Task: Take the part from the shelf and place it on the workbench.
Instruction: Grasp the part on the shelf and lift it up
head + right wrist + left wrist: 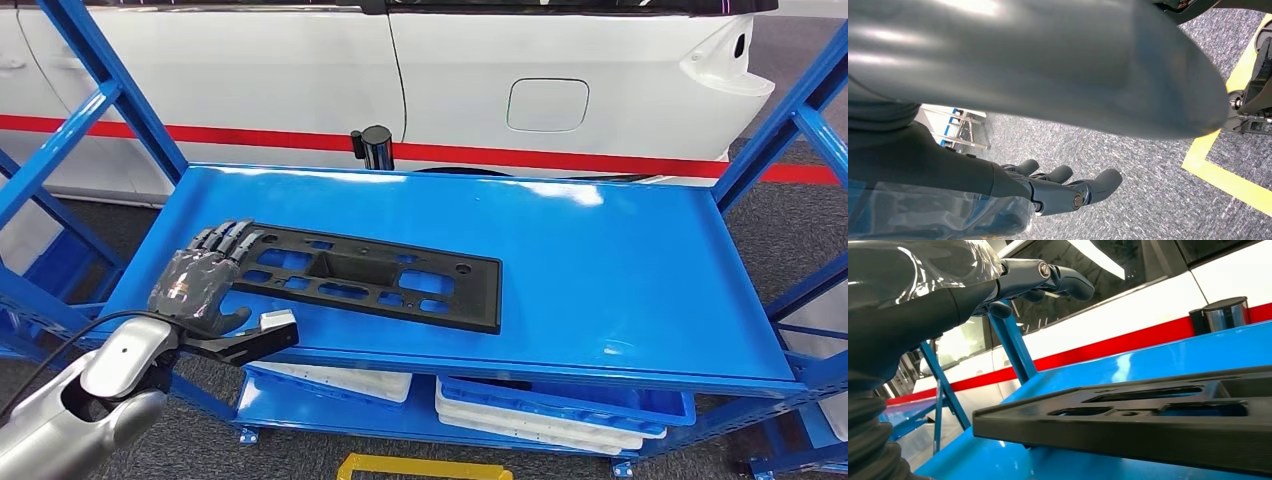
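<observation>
The black plastic mounting plate [368, 278] lies flat on the top level of the blue shelf [620, 270], toward its left front, one long edge roughly along the shelf's front lip. This position keeps it within reach from the aisle. The left hand [198, 285] is set at the plate's left short end, fingers [228, 240] extended and slightly spread over the plate's corner, thumb low by the shelf edge. In the left wrist view the fingers [1048, 277] are seen above the plate [1128, 420] with a gap beneath, so no grip is judged to be made yet; contact cannot be confirmed. The right hand [1048, 192] hangs over grey carpet [1148, 190], fingers loosely curled, nothing held. A white car body [480, 70] stands behind the shelf.
</observation>
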{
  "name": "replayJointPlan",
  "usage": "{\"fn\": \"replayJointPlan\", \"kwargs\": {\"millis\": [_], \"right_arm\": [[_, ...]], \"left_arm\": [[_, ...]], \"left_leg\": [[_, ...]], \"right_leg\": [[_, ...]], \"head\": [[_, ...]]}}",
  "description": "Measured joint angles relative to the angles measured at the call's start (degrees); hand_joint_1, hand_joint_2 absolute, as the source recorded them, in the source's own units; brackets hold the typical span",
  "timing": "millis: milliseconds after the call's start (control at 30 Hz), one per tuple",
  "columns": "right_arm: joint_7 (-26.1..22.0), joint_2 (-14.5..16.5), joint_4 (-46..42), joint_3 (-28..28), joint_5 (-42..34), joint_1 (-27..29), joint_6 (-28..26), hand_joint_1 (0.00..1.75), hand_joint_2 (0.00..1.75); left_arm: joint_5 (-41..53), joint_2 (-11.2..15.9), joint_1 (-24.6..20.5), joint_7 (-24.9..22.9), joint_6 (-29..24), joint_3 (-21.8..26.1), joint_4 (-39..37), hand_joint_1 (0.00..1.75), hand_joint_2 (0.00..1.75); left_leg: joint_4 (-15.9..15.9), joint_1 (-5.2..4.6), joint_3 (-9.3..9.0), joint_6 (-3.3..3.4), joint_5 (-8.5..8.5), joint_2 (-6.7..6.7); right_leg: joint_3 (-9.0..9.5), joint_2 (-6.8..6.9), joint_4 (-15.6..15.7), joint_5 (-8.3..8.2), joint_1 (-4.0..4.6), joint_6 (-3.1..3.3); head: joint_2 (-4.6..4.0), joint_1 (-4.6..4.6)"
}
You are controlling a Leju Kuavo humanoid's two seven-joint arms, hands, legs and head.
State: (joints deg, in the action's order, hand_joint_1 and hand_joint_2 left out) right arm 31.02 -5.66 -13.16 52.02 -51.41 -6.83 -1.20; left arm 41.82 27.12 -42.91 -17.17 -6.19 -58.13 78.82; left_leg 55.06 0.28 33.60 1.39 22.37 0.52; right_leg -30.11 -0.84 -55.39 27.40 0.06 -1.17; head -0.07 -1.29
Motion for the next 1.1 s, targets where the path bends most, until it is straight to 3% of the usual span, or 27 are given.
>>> {"fn": "replayJointPlan", "kwargs": {"millis": [567,1100], "right_arm": [[0.0,0.0,0.0,0.32,-0.05,0.0,0.0,0.0,0.0],[0.0,0.0,0.0,0.78,-0.13,0.0,0.0,0.0,0.0]], "left_arm": [[-1.79,-2.09,0.18,0.39,-0.48,-0.12,-3.16,0.0,1.75],[-2.14,-2.36,1.01,0.45,-1.01,-0.14,-5.17,0.0,1.75]], "left_leg": [[0.0,0.0,0.0,0.0,0.0,0.0],[0.0,0.0,0.0,0.0,0.0,0.0]], "right_leg": [[0.02,0.0,0.0,0.0,0.0,0.0],[0.03,0.0,0.0,0.0,0.0,0.0]], "head": [[0.0,0.0],[0.0,0.0]]}}
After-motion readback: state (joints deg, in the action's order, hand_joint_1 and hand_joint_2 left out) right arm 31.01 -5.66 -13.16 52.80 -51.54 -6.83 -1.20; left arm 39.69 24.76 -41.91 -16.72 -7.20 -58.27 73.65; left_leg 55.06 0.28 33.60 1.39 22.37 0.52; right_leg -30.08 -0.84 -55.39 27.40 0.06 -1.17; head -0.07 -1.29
